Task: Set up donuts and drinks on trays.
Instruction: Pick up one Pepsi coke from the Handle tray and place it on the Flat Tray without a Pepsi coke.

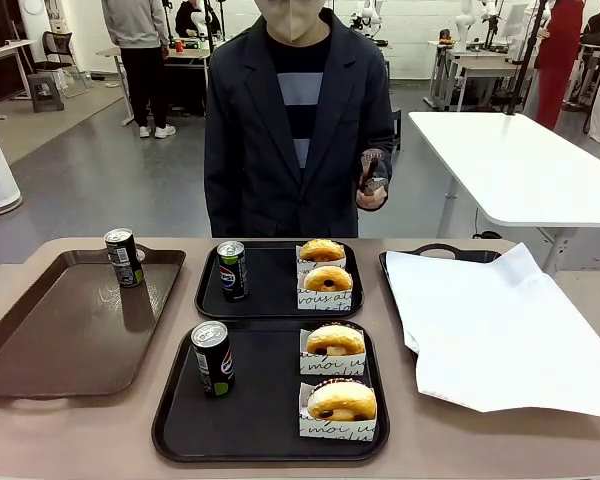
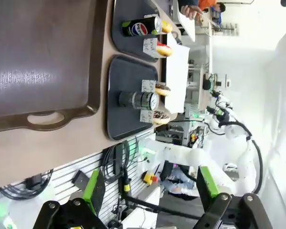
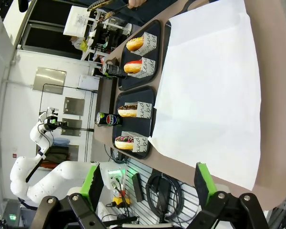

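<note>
Donuts sit 2 per black tray: near tray, far tray, each beside 1 can. A 3rd can stands on the brown tray; it's light and slick, so grip mid-body. Your left gripper and right gripper are both open, holding nothing.
</note>
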Robot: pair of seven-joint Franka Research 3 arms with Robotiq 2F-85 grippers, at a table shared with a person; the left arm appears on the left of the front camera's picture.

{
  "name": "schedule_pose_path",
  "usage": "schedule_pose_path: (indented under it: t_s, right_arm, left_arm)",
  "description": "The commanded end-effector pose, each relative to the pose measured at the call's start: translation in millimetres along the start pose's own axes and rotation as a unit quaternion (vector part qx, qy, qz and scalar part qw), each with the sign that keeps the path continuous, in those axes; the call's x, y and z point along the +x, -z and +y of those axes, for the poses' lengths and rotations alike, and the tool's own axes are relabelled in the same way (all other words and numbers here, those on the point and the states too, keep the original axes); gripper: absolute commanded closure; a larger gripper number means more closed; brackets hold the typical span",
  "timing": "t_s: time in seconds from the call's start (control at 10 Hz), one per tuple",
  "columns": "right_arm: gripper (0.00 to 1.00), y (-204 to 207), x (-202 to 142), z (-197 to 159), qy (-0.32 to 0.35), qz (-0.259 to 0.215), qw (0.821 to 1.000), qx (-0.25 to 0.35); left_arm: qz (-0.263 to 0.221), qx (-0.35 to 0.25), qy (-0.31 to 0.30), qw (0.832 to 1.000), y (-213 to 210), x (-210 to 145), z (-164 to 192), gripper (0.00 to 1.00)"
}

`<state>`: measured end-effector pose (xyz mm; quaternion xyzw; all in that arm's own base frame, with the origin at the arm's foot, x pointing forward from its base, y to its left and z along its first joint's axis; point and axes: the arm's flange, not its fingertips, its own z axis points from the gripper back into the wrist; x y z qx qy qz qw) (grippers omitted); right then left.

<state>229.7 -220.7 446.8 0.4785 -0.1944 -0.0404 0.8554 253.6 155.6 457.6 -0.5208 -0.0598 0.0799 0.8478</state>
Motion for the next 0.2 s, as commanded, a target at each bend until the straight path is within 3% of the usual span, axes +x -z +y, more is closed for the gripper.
schedule_pose_path:
  t_s: [0.0,0.1]
  right_arm:
    - [0.0,1.3,1.2,-0.6,-0.009,-0.007,1.0,0.011]
    - [0.0,1.3,1.2,-0.6,-0.009,-0.007,1.0,0.011]
  left_arm:
    - [-0.007,0.036,0.023,0.999,-10.3,1.7,1.3,0.0]
    - [0.0,0.0,0.0,1.0,0.0,0.0,0.0,0.0]
